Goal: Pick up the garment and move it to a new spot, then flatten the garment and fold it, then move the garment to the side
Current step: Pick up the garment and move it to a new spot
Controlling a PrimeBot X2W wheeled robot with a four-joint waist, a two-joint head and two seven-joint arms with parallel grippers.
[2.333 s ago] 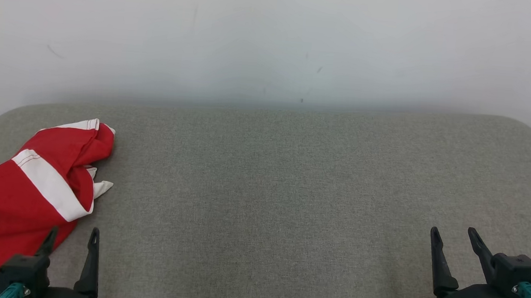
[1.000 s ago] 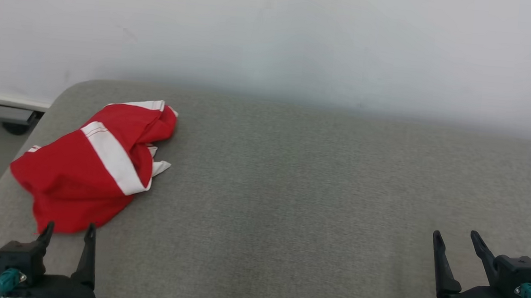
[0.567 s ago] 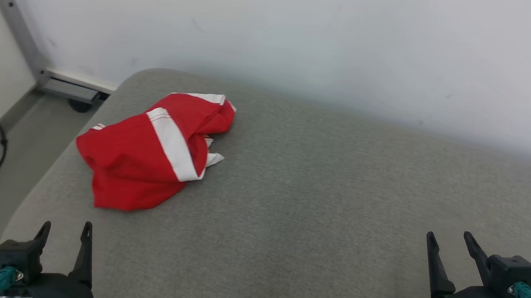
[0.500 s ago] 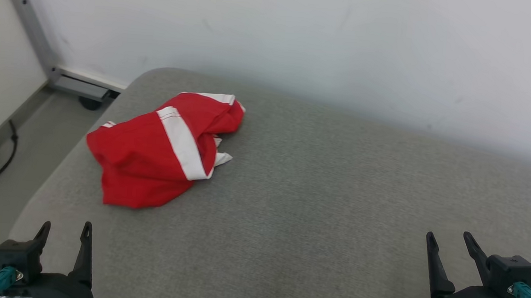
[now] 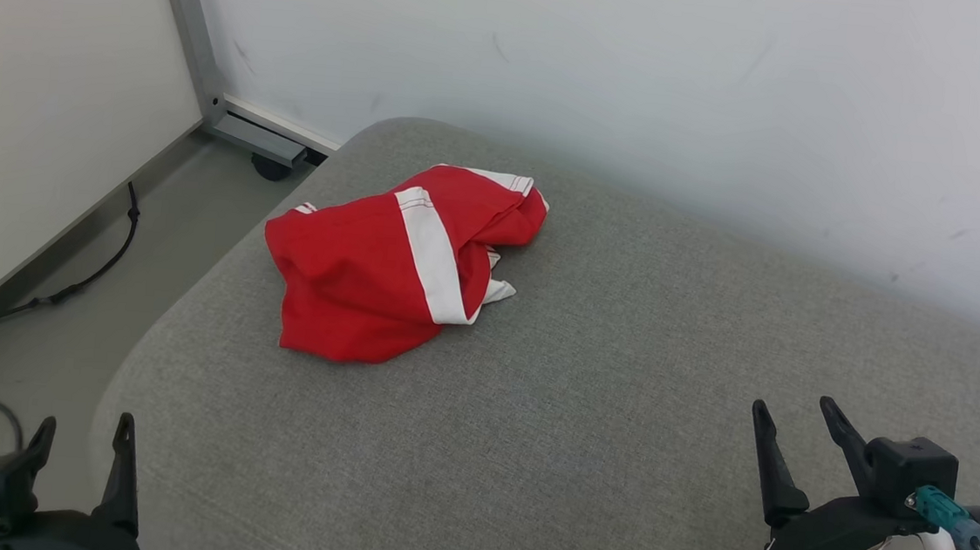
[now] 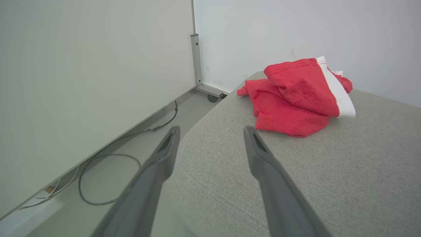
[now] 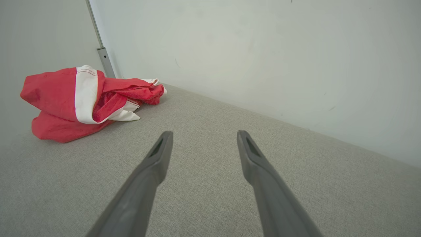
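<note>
1. Setting: a grey fabric-covered worktop (image 5: 619,408) stands against a pale wall (image 5: 645,77). Bare floor (image 5: 61,276) with a loose cable (image 5: 88,270) lies to the left of it.
2. Left pincer (image 5: 87,420): released, holding nothing, and level with the worktop's rounded near edge, with one finger out over the floor.
3. Garment (image 5: 368,274): a crumpled red and white heap, ahead and to the right of the left pincer and near the worktop's far left corner. Nothing touches it.
4. Right pincer (image 5: 795,404): released and empty. The garment lies well apart from it, ahead and to its left.
5. Risk, edge: a low approach by the left pincer could strike the padded rim.
6. Risk, grasp: the heap is layered, so a shallow pinch may catch a single fold and leave the rest trailing. A push towards the corner could tip it onto the floor.
7. Change from earlier frames: the whole view has swung left, which is camera movement. The heap's shape appears unchanged, and both pincers are spread as before.
</note>
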